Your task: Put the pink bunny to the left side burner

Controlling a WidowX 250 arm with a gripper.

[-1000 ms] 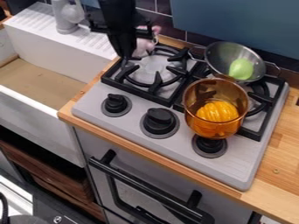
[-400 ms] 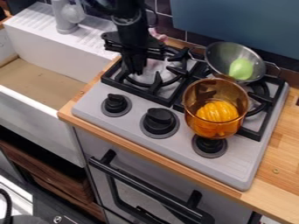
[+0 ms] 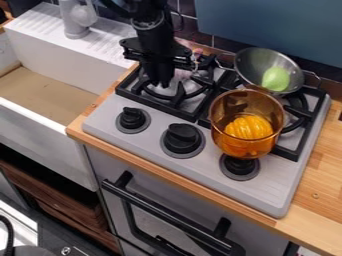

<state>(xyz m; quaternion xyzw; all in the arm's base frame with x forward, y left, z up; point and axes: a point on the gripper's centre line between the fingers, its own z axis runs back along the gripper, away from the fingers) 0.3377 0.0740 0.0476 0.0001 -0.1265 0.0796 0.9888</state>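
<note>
The claw [image 3: 159, 84] hangs over the left burner [image 3: 179, 93], its opening and any hold impossible to tell, with the bunny [image 3: 182, 74] partly hidden behind it, at that burner's back.

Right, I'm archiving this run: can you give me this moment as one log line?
tool: over left burner | pink bunny: behind tool, mostly hidden | hold: unclear | orange pot: right burner
</note>
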